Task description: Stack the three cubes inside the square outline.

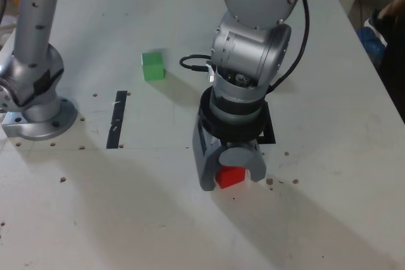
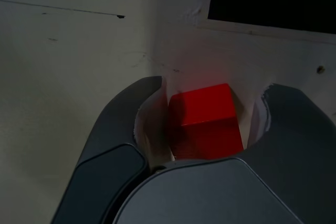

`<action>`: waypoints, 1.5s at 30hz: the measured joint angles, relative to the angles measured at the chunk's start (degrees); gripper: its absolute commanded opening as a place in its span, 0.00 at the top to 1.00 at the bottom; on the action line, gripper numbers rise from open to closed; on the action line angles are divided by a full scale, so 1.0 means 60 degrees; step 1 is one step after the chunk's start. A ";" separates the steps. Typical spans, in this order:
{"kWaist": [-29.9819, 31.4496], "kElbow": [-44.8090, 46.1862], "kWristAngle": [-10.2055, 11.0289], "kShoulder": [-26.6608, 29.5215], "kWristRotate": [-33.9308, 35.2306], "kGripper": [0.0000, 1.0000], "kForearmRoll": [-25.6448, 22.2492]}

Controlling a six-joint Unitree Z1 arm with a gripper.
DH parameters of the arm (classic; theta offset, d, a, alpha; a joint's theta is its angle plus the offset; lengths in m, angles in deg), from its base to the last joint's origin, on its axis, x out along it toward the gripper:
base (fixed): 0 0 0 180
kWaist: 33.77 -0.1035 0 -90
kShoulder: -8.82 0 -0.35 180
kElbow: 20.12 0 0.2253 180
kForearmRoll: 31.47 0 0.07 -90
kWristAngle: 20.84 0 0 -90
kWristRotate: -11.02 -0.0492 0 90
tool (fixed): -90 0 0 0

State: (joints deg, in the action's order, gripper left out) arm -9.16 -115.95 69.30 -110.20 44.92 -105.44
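Red cube [image 2: 205,121] sits outside the black square outline [image 2: 278,9], slightly turned

A thin straight strip of black tape [image 1: 117,119] is lying on the white table [image 1: 316,200], toward the exterior view's left; small brown specks [image 1: 62,179] are dotting the surface, several of them clustering in the exterior view's lower right half; a faint thin line [image 2: 63,8] is running across the tabletop, with a tiny dark mark [image 2: 121,17] sitting at its end in the wrist view; soft shadows [image 1: 278,219] are stretching over the near part of the table; beyond its edge, at the exterior view's right, a blue object [image 1: 371,41] is showing beside a dark shape [image 1: 393,61], both too unclear to name.
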 measured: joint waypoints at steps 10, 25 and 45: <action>-0.0455 -0.0108 0.0637 0.1212 -0.1783 0.66 -0.0621; -0.1923 -0.0654 0.1166 0.0560 -0.5081 0.67 -0.1124; -0.2797 -0.0509 0.0824 0.0034 -0.5360 0.67 -0.0665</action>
State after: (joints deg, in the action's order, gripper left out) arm -25.94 -119.01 74.25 -109.99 12.76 -109.44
